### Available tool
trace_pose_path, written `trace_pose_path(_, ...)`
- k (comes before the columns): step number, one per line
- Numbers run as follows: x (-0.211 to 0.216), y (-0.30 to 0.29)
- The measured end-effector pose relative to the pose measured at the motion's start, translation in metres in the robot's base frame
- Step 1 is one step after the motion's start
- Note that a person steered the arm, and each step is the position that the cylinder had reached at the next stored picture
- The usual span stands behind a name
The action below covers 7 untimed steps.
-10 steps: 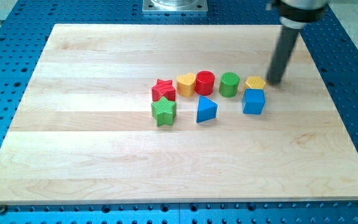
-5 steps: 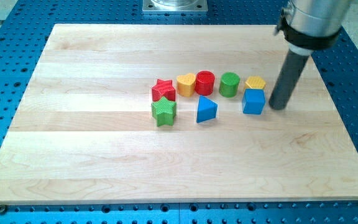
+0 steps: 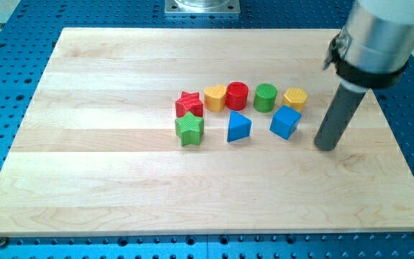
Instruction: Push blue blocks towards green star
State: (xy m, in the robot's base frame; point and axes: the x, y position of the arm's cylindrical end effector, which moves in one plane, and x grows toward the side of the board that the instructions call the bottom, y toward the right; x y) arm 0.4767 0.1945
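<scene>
The green star (image 3: 189,129) lies near the board's middle. A blue triangular block (image 3: 238,126) lies just to its right, a small gap apart. A blue cube (image 3: 285,122) lies further right, turned at an angle. My tip (image 3: 326,146) is on the board to the right of the blue cube and slightly lower, with a gap between them.
A row of blocks lies above the blue ones: red star (image 3: 189,104), yellow heart (image 3: 215,96), red cylinder (image 3: 236,96), green cylinder (image 3: 265,97), yellow hexagonal block (image 3: 295,98). The wooden board (image 3: 121,180) sits on a blue perforated table.
My tip has moved down the view and slightly right, from beside the yellow block to below-right of the blue cube. The blue cube has shifted left and rotated.
</scene>
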Motion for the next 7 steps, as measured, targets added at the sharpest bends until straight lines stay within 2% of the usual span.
trace_pose_path(2,-0.026,-0.006)
trace_pose_path(4,-0.009,-0.065)
trace_pose_path(6,0.014,-0.095)
trace_pose_path(7,0.025,-0.134)
